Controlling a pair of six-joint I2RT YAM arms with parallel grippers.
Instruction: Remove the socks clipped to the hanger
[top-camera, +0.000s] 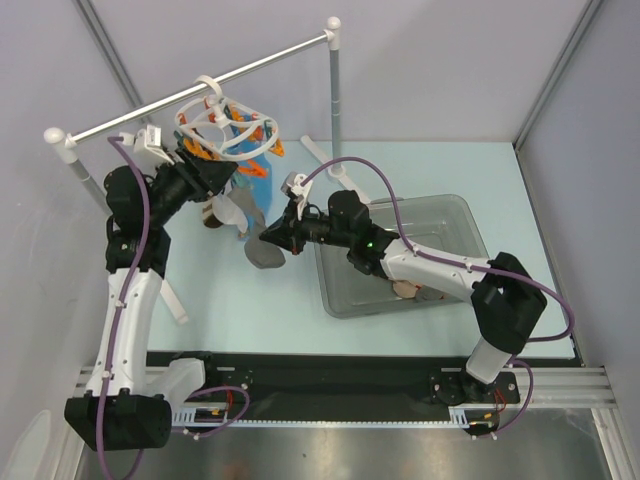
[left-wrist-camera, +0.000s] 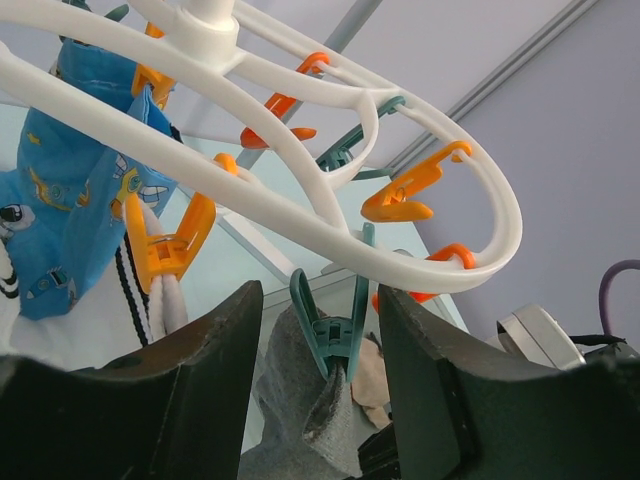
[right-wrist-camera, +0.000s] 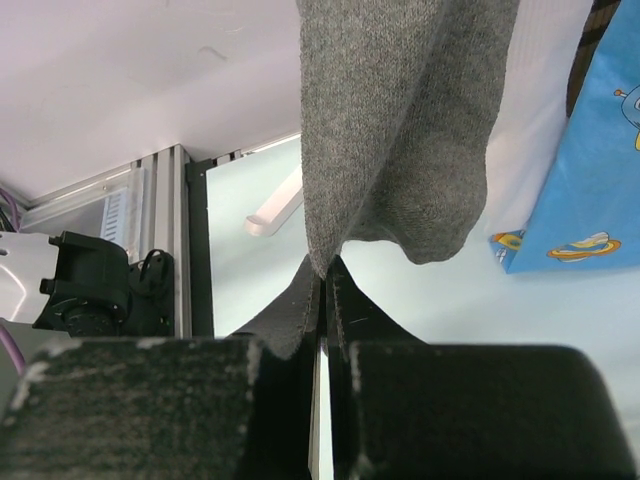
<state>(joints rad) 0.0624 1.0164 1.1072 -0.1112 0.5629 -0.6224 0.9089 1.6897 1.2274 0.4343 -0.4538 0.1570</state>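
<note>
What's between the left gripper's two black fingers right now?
A teal plastic clip hanging from the white plastic oval ring hanger, pinching the grey knit sock. The left gripper stands open around it; left wrist view shows this.

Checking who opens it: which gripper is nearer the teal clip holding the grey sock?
Left. Its fingers flank the teal clip; the right gripper pinches the grey sock lower down.

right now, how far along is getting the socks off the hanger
Done: two small sock-like pieces lie in the clear tub. In hand: the right gripper is shut on the grey sock, which hangs from a teal clip, and the left gripper is open with a finger either side of that clip. Left: at least a white sock in an orange clip on the hanger.
</note>
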